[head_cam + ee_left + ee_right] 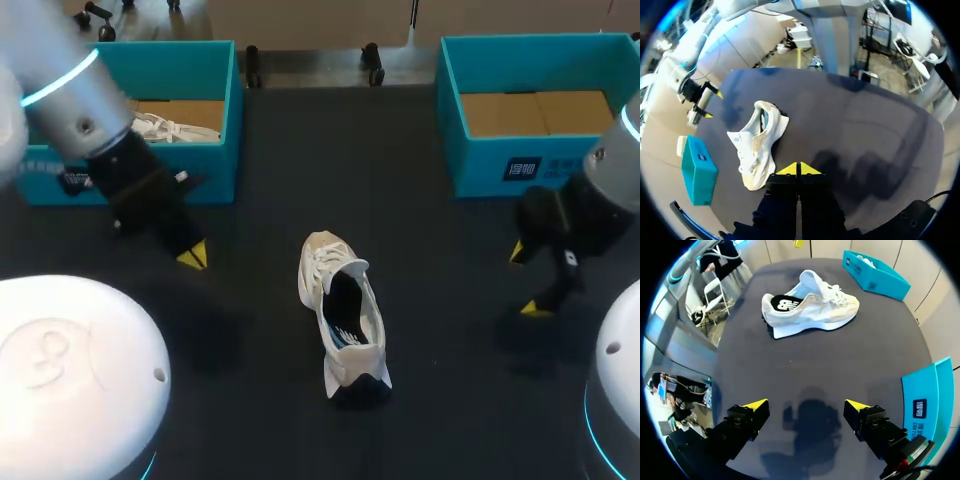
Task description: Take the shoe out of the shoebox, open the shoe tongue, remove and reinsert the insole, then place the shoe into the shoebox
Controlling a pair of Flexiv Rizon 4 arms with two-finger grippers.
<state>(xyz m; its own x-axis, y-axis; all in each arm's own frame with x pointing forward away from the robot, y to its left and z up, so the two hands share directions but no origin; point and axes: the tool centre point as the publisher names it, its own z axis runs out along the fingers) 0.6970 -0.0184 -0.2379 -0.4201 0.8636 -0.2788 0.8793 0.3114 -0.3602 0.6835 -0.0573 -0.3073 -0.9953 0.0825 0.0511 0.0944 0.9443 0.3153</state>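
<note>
Shoe point(340, 310) point(757, 142) point(810, 307): white and cream sneaker with a dark heel, standing on its sole near the middle of the dark table point(420, 400), outside both boxes. Its toe points toward the far edge and its tongue is lifted, exposing the dark interior.

Left gripper point(192, 257) point(799, 169): well above the table, beside the shoe on its left and apart from it. The yellow tips meet edge to edge.

Right gripper point(527, 282) point(806, 405): well to the shoe's right, its fingers spread wide over bare tabletop.

Left shoebox point(190, 165) point(875, 272): teal, at the far left, with a second white shoe point(170, 128) lying inside.

Right shoebox point(500, 160) point(699, 170) point(930, 395): teal, at the far right near the right gripper, showing its brown cardboard floor.
</note>
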